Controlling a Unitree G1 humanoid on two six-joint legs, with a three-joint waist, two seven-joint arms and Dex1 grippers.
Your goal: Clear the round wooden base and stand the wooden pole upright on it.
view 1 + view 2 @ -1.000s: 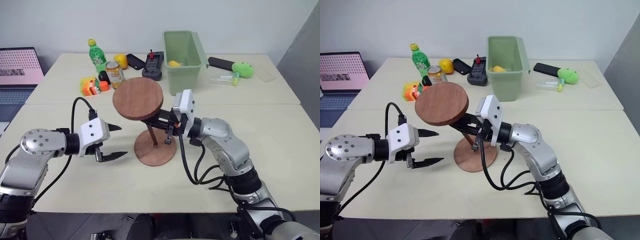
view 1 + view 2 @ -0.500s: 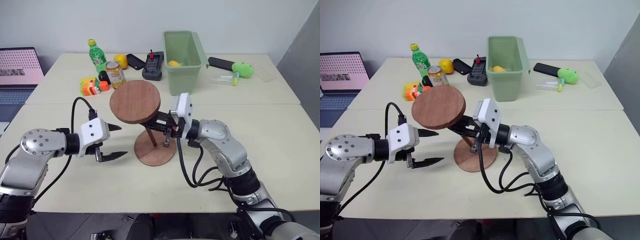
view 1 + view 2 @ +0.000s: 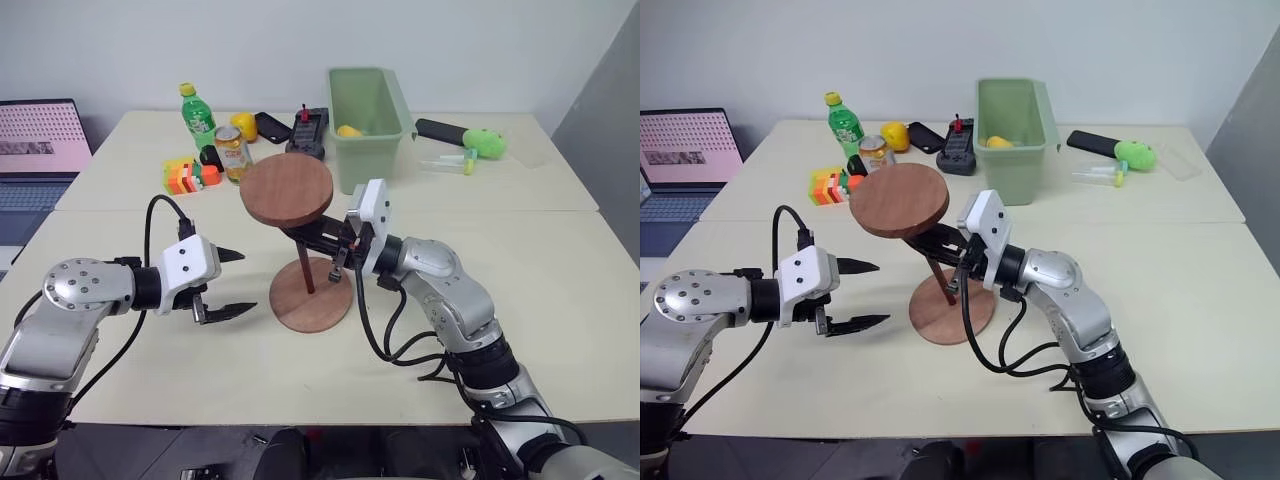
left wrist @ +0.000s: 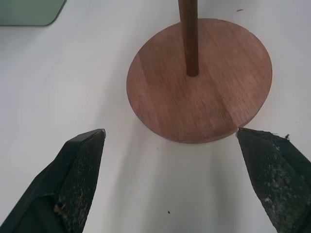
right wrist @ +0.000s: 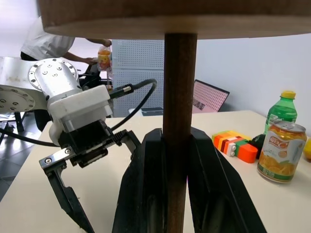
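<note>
**Inspector:** State of the hands?

**Assistant:** The left gripper (image 3: 232, 283) stood wide and empty beside the base (image 3: 310, 294). The right gripper (image 3: 318, 236) was clamped on the pole (image 3: 303, 266), whose foot rested at the base's centre.

**Inspector:** Handling?

**Assistant:** Rigid wood, likely top-heavy; grip the shaft high, under the disc.

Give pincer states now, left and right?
Left pincer: open, holding nothing.
Right pincer: shut on the wooden pole.

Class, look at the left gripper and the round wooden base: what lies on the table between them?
Nothing: the left wrist view shows bare table between the open left gripper and the round wooden base.
</note>
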